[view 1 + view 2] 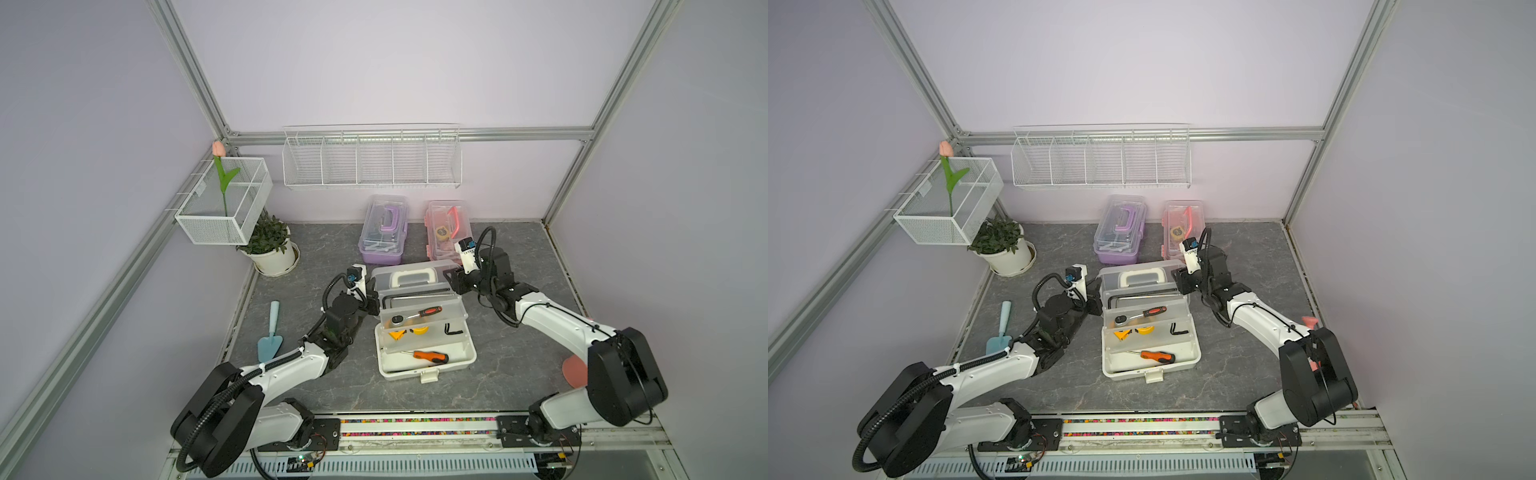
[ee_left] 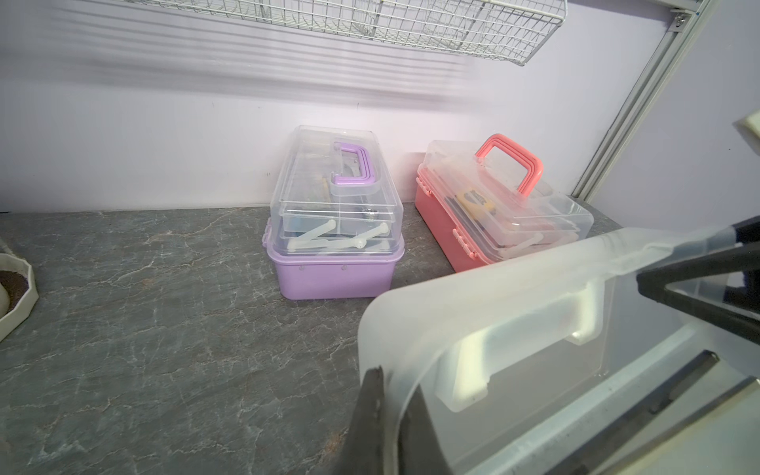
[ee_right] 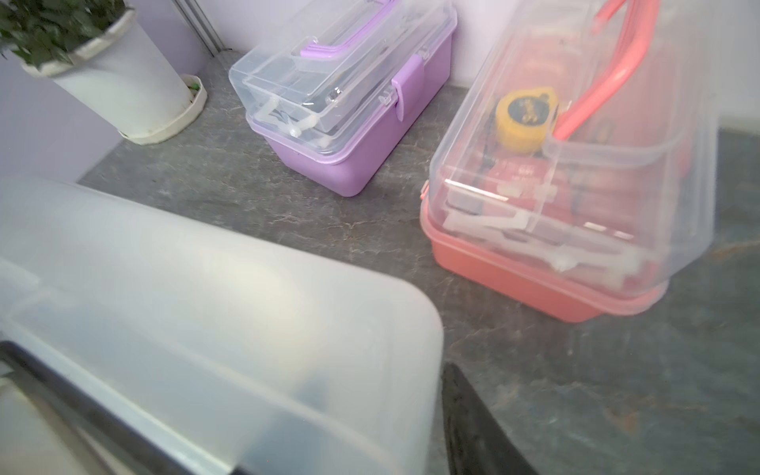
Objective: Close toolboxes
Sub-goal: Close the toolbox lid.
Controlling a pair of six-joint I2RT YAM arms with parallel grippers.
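The white toolbox (image 1: 424, 362) sits open in the middle of the table, and everything else I place from it. Its cloudy lid (image 1: 384, 272) is tipped up at the far end, above a tray (image 1: 419, 332) that holds a ratchet (image 1: 415, 314). A screwdriver (image 1: 430, 356) lies in the base nearer me.

My left gripper (image 1: 372, 300) is pinched narrow on the lid's left end. One finger (image 2: 370, 411) is outside the wall and the other is visible through the plastic.

My right gripper (image 1: 451, 277) is at the lid's right end. One finger (image 3: 469, 411) lies just outside the corner and the other shows only faintly through the cloudy plastic, and it stands about half open, not gripping.

Beyond the white toolbox, by the back wall, the purple toolbox (image 1: 384, 232) and the pink toolbox (image 1: 446, 235) stand side by side with their lids down.
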